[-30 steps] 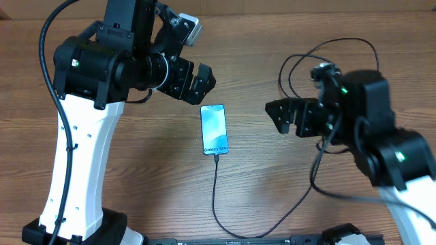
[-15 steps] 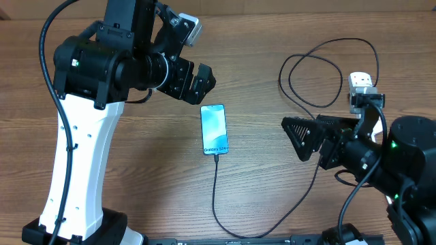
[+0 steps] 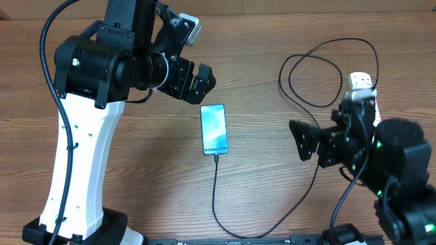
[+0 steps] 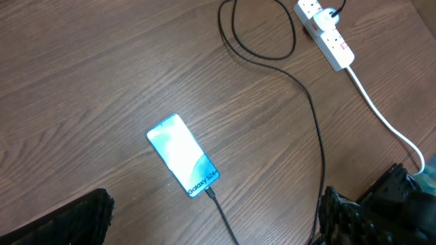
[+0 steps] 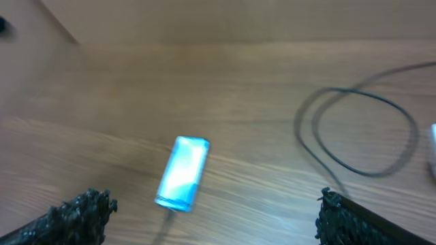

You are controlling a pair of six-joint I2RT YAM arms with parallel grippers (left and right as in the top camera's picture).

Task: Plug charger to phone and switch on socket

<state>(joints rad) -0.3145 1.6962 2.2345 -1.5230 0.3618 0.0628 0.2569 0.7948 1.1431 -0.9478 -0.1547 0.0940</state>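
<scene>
Your phone (image 3: pixel 214 129) lies flat mid-table, and the cable (image 3: pixel 215 190) looks already seated in its near end. The left gripper (image 3: pixel 198 83) and right gripper (image 3: pixel 305 141) are both spread wide, holding nothing. The socket (image 4: pixel 325 34) sits far right. It is probably light and its switch (image 4: pixel 344 46) small and stiff, so press straight down with one fingertip.

The phone (image 3: pixel 214 129) shows small dark "Galaxy S24+" text at its screen's bottom edge.
</scene>
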